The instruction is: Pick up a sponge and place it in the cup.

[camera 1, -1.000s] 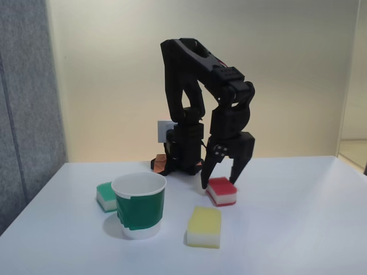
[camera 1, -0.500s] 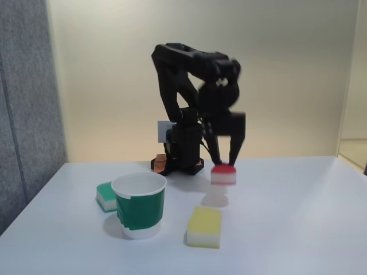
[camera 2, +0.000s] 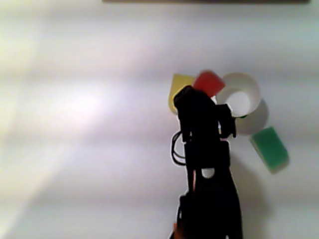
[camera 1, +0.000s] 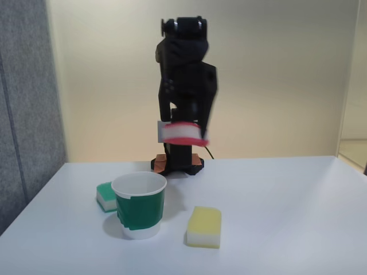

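Sponge (camera 1: 182,132), red-topped: clamped in gripper (camera 1: 184,129), held high above counter (camera 1: 275,217); cup (camera 1: 139,205) upright below, yellow sponge (camera 1: 204,227) beside it.

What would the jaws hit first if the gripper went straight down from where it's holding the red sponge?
Probably bare table, just beside the cup. From above, the red sponge in the gripper sits next to the cup's rim, not over its mouth; depth is unclear.
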You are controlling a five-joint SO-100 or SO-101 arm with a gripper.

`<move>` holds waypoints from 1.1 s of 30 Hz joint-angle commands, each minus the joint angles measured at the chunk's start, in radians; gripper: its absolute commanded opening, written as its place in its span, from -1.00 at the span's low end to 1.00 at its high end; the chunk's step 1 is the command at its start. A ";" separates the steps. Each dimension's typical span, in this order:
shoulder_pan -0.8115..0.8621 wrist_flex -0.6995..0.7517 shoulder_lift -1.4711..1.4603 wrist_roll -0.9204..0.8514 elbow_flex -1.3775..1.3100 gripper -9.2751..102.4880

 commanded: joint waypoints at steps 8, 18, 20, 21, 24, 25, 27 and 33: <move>0.221 -0.034 -0.241 -0.110 -0.259 -0.84; 0.244 -0.052 -0.359 -0.086 -0.265 -0.84; 0.232 -0.052 -0.344 -0.055 -0.229 -0.84; 0.224 -0.051 -0.331 -0.037 -0.212 -0.84; 0.209 -0.051 -0.305 -0.020 -0.176 -0.78; 0.207 -0.051 -0.296 -0.017 -0.170 -0.72; 0.204 -0.049 -0.284 -0.014 -0.160 -0.62; 0.204 -0.071 -0.270 -0.044 -0.147 -0.37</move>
